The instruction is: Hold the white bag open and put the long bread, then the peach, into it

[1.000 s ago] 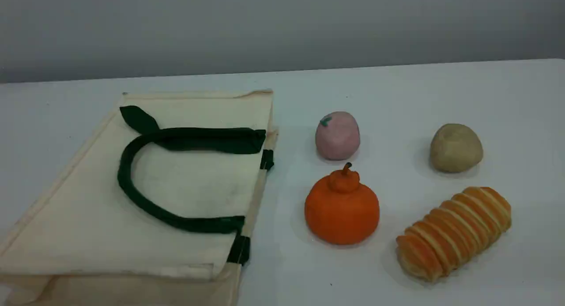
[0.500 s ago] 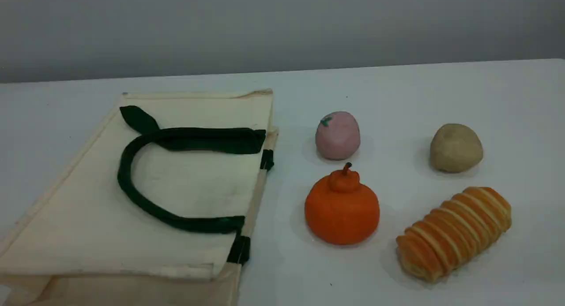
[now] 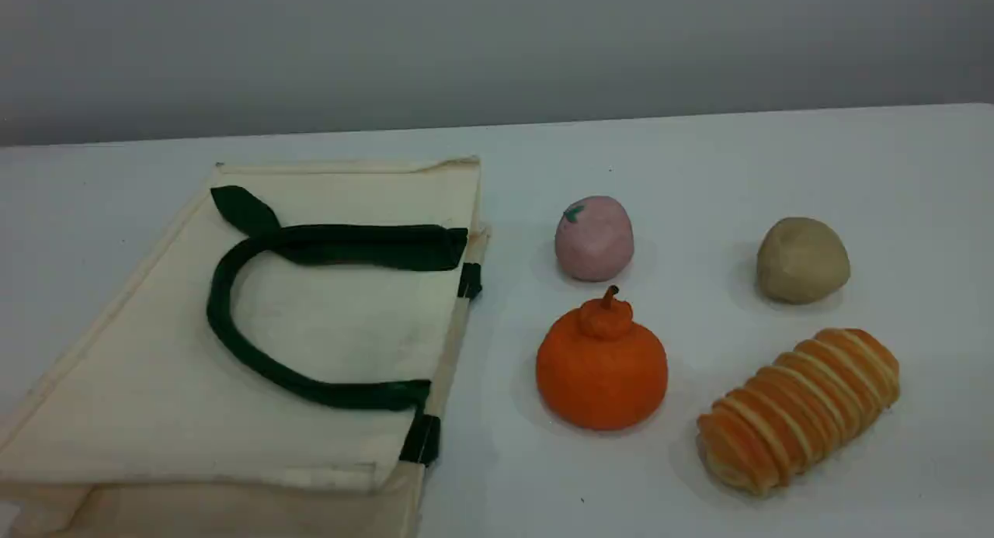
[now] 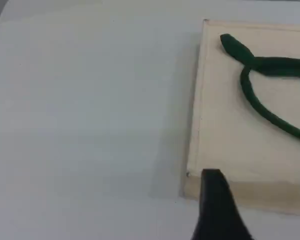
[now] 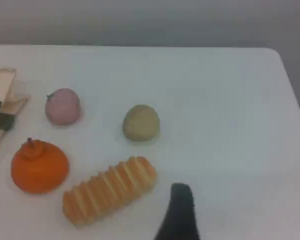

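Fingers [image 4: 215, 205] of the left gripper [image 4: 260, 194] stand apart: one dark tip is in full view, the other is only a sliver at the picture's right side. They hold nothing. The tip in view sits over the bag's [image 3: 155, 383] near left corner; it is well clear of the cloth.

The right gripper [image 5: 182, 212] shows a single dark tip and stands wide, gripping nothing. It hangs over bare tabletop [image 3: 699, 150], just right of the bread's [image 3: 800, 410] far end and apart from it.

The bag lies flat and closed on the left part of the tabletop. Its rim, with the green patches, faces right toward the foods. One handle [image 3: 211, 309] lies in a loop on top of the cloth.

The peach [image 3: 594, 239] sits near the rim, on its right and toward the far edge, its leaf mark up. The orange fruit [image 3: 602, 371] stands just nearer than the peach, stem up, close to it but apart. The beige lump [image 3: 802, 260] rests well to the right of the peach. The bread lies aslant toward the near right, ridges up, between the orange fruit and the right edge and touching neither the fruit nor the lump.
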Controlling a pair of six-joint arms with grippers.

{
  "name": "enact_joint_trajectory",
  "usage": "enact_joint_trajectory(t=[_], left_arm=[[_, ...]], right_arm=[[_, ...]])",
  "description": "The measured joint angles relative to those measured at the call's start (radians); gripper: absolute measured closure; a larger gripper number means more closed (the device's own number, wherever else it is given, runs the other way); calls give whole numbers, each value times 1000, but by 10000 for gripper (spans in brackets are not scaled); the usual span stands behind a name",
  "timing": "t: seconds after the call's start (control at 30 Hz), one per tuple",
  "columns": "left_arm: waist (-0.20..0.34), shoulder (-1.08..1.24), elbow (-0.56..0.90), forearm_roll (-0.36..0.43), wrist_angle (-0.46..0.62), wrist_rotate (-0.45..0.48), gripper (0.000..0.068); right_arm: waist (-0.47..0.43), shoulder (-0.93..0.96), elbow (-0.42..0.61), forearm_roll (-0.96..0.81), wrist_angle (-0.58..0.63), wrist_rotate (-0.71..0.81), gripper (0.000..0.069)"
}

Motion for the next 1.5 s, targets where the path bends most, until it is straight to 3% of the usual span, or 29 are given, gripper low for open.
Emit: enact_joint_trajectory(t=[0.63,0.83,1.1,1.5], left_arm=[[0,3,0,0,0,-14,304],[-46,102,-24,21,-29,-33,304],[-50,374,-130,25,-214,-88,304],[-50,885,-338,0,-264,-85,304]], right_arm=[[1,0,0,14,0,0,139],[1,11,-19,25,-28,20,139],[1,229,-140,28,-144,54,139],[1,695,-405,49,-153,52,139]])
